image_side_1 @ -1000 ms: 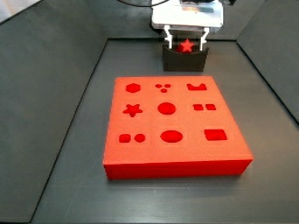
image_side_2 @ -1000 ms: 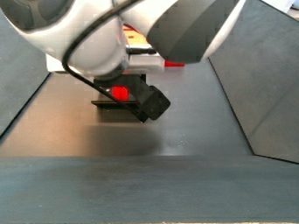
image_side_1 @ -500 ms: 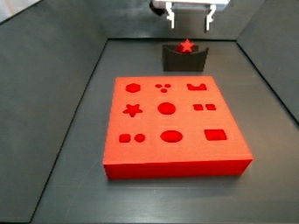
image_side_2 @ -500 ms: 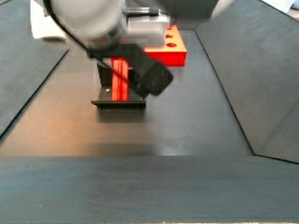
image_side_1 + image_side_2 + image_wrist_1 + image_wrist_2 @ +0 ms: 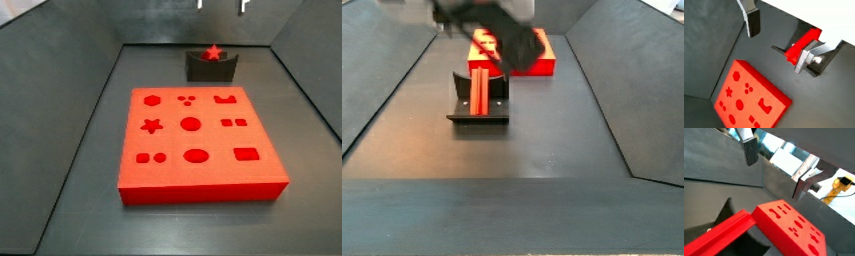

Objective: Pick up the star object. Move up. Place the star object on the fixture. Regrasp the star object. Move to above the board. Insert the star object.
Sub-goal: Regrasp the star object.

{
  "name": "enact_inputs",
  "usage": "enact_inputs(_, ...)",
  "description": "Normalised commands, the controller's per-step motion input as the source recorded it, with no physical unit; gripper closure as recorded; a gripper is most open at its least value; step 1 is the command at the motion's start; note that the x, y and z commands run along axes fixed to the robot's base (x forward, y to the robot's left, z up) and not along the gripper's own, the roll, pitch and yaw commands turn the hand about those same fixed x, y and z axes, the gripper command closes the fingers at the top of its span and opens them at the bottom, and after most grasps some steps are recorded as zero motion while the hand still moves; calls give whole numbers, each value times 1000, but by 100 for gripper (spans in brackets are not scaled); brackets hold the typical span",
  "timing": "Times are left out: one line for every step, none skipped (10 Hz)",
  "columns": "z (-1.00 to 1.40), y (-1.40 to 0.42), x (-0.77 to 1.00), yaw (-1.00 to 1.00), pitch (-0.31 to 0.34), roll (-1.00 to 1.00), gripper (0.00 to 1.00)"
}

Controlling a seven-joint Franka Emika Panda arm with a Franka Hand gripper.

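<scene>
so the gripper (image 5: 781, 42) up over the fixture is simple: two flat silver plate fingers (image 5: 808, 56) with dark pads (image 5: 753, 23) on the inner faces, bolt head on one plate. In a side view it's only two pale tips (image 5: 222, 5).

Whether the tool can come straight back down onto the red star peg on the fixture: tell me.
Probably yes. The tool is open and empty above the star peg, which lies in the fixture with nothing over it.
</scene>
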Motion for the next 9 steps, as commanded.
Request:
enact_inputs(577,-665,-110,19,23,1000,0)
enact_inputs(379,-513,-117,19,15,1000,0)
enact_inputs(111,-296,-79,19,10,1000,0)
enact_inputs(48,-129,-37,19,10,1000,0)
enact_inputs(53,-42,-20,19,13,1000,0)
enact_inputs(29,-42,-16,20,12,1000,0)
enact_inputs(12,-40,-24,21,6,1000,0)
enact_inputs(23,-32,-36,21,2,1000,0)
enact_inputs(19,-29,-38,22,-2,1000,0)
